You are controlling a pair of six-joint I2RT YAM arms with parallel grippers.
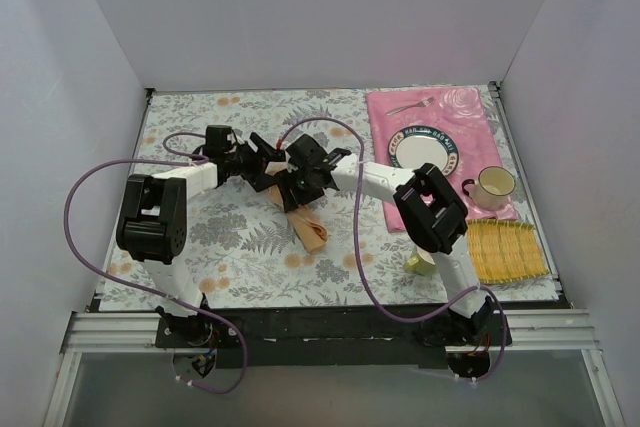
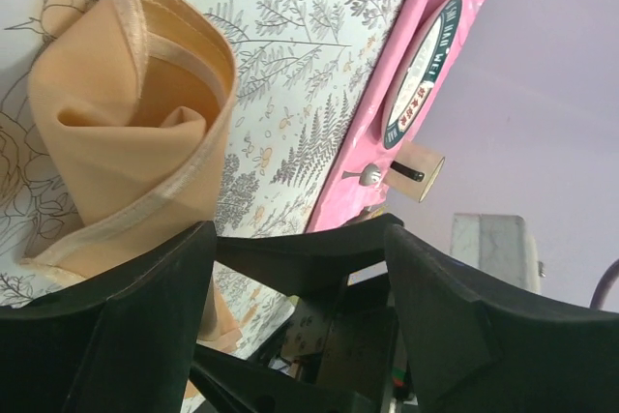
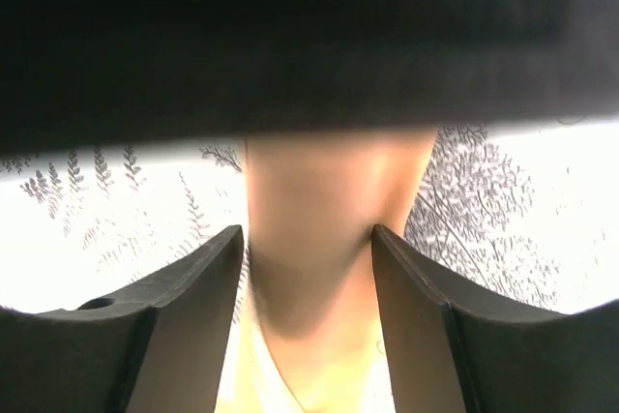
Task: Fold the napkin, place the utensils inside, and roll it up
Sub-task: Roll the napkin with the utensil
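While the napkin (image 1: 310, 228) lies rolled mid-tabletop (image 1: 180, 247), the left claw (image 2: 300, 244) hangs spread beside its open end. The right claw (image 3: 308, 239) straddles it; grip or release, can't tell. Rolling stage, I'd judge, yet the fork (image 1: 408, 105) sits out on the pink placemat (image 1: 480, 127). Next, grip the napkin!

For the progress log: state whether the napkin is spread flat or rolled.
Rolled. The napkin forms a narrow bundle, its hemmed edge coiled around an open end.

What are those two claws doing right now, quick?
Left gripper: open, holding nothing; the napkin lies just beside it.
Right gripper: open, fingers either side of the rolled napkin.
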